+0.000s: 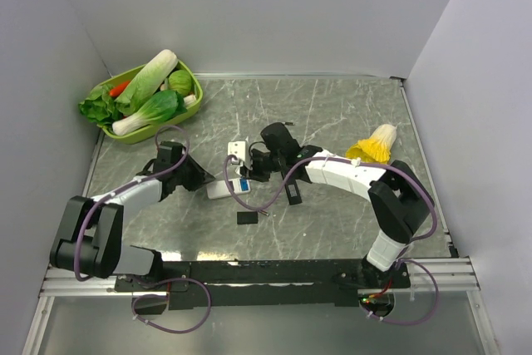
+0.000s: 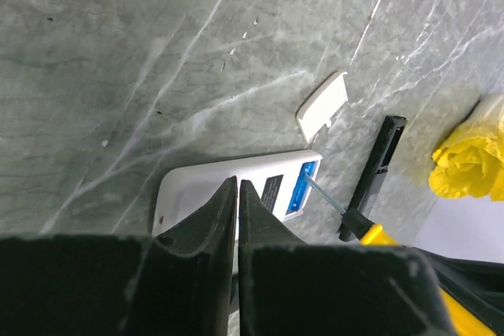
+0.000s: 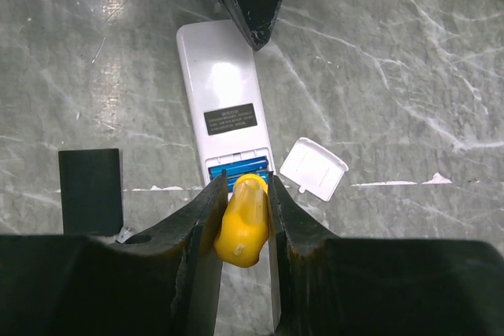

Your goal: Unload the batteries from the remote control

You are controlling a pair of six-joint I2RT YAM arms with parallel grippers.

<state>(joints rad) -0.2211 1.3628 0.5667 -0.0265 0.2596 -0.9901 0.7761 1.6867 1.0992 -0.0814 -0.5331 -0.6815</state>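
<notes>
Overhead looks down; close wrists apparently share remote (image 2: 206, 188) (image 3: 224, 88).

Soft, even light falls from above in the top view: the pale walls (image 1: 249, 14) are bright and flat, and only faint, soft-edged shadows lie on the desk (image 1: 349, 114), whose marbled surface carries a mild sheen. The strip below the desk's near edge looks duller and hazy. In the left wrist view the left pincer (image 2: 238, 184) is a near-black, out-of-focus mass, while the desk behind is crisp. In the right wrist view the right pincer (image 3: 244, 182) is equally dark and soft, the screwdriver (image 3: 240, 222) glows saturated yellow, the white remote (image 3: 224, 84) verges on washed out, and a glare patch sits at upper left.
</notes>
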